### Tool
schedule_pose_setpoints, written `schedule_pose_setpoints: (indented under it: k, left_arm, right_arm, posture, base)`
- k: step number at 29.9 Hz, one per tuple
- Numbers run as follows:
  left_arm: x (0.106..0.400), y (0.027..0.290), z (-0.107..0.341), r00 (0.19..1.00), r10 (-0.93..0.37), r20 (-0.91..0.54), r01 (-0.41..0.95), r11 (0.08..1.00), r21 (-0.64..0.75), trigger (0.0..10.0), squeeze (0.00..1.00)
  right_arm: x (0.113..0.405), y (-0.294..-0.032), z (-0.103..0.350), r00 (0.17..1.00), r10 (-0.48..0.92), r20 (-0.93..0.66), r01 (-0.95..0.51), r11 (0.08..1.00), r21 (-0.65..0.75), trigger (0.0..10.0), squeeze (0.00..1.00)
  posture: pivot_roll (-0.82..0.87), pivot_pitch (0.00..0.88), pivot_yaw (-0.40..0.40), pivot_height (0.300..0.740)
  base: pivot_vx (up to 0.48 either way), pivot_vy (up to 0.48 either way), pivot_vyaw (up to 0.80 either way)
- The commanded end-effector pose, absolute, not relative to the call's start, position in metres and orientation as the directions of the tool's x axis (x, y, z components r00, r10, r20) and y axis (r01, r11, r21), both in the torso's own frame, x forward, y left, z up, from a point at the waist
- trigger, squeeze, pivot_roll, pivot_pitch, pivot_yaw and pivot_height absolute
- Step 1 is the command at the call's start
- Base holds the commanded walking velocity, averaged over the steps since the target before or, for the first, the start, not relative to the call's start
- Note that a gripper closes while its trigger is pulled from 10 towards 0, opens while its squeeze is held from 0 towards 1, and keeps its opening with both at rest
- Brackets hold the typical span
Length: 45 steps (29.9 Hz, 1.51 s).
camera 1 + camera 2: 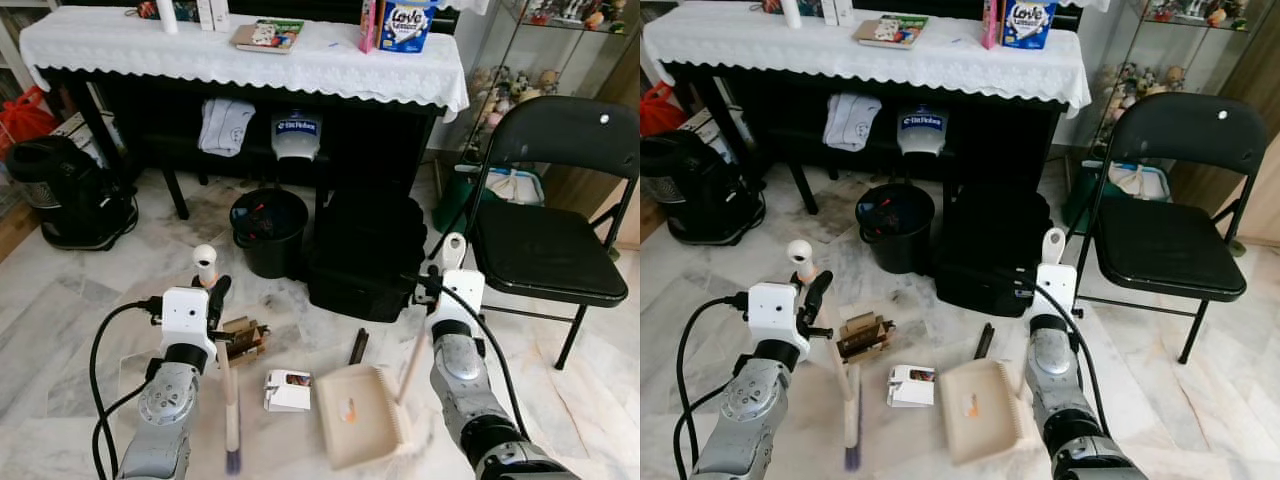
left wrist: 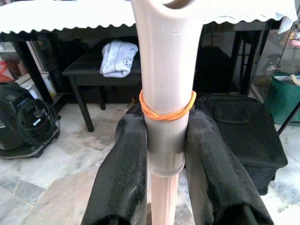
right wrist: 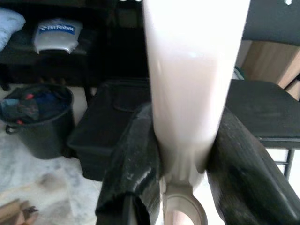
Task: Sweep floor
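Marble floor (image 1: 60, 300), pale and veined, spreads under everything I see. Behind it stands a dark table (image 1: 240, 110) draped in a white lace-edged cloth (image 1: 240, 55). To my right sits a black folding chair (image 1: 555, 235) with a padded seat; to my left, a black round appliance (image 1: 60, 190) with a coiled cord. A black soft case (image 1: 365, 255) rests on the floor beside a black round bucket (image 1: 268, 232), both in front of the table.

Nearer me, a cream plastic dustpan (image 1: 355, 415) lies flat on the floor, its long pale handle (image 3: 192, 89) rising into my right gripper (image 3: 185, 154), whose black fingers (image 3: 133, 159) are clamped on it from both sides. My left gripper (image 2: 164, 145) squeezes the pale round handle of the broom (image 1: 230, 400), just below an orange rubber band (image 2: 166, 110); the broom's head touches the floor left of the dustpan.

Litter lies between them: a crumpled brown cardboard piece (image 1: 243, 338), a small white printed box (image 1: 288, 390), and a thin dark stick (image 1: 358, 346) near the case.
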<state>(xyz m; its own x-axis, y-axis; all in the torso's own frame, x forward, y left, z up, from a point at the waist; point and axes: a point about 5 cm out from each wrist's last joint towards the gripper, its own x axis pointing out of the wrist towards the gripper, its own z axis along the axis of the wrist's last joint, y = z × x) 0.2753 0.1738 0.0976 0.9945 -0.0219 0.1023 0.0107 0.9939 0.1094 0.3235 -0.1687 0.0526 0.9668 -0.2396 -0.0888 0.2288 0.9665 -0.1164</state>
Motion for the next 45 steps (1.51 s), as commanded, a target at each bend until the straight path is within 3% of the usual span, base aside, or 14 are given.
schedule_pose_setpoints:
  k: [1,11,26,33,45]
  left_arm:
    - [0.275,0.174,0.102,0.991,-0.026,0.129,0.012,0.994,0.106,10.0,0.0]
    - [0.275,0.176,0.101,0.992,-0.012,0.127,-0.001,0.995,0.101,10.0,0.0]
    - [0.273,0.189,0.092,0.994,0.079,0.072,-0.075,0.996,-0.056,10.0,0.0]
    - [0.273,0.191,0.088,0.995,0.09,0.045,-0.083,0.988,-0.126,10.0,0.0]
    - [0.271,0.193,0.088,0.991,-0.128,-0.035,0.12,0.979,-0.166,10.0,0.0]
  right_arm:
    - [0.319,-0.178,0.045,0.942,-0.31,-0.127,0.29,0.945,-0.153,10.0,0.0]
    - [0.313,-0.187,0.041,0.912,-0.389,-0.128,0.367,0.915,-0.166,10.0,0.0]
    - [0.312,-0.196,0.051,0.902,-0.43,-0.025,0.423,0.895,-0.138,10.0,0.0]
    - [0.309,-0.193,0.043,0.914,-0.399,-0.072,0.386,0.911,-0.148,10.0,0.0]
    - [0.305,-0.192,0.037,0.913,-0.396,-0.094,0.379,0.912,-0.159,10.0,0.0]
  posture:
    - [0.13,0.097,-0.037,0.74]
    - [0.13,0.103,-0.034,0.74]
    - [0.13,0.109,-0.032,0.74]
    - [0.13,0.113,-0.03,0.74]
    - [0.14,0.109,-0.03,0.74]
  base:
    - [0.0,0.0,0.0]
    - [0.0,0.0,0.0]
    - [0.0,0.0,0.0]
    - [0.0,0.0,0.0]
    - [0.0,0.0,0.0]
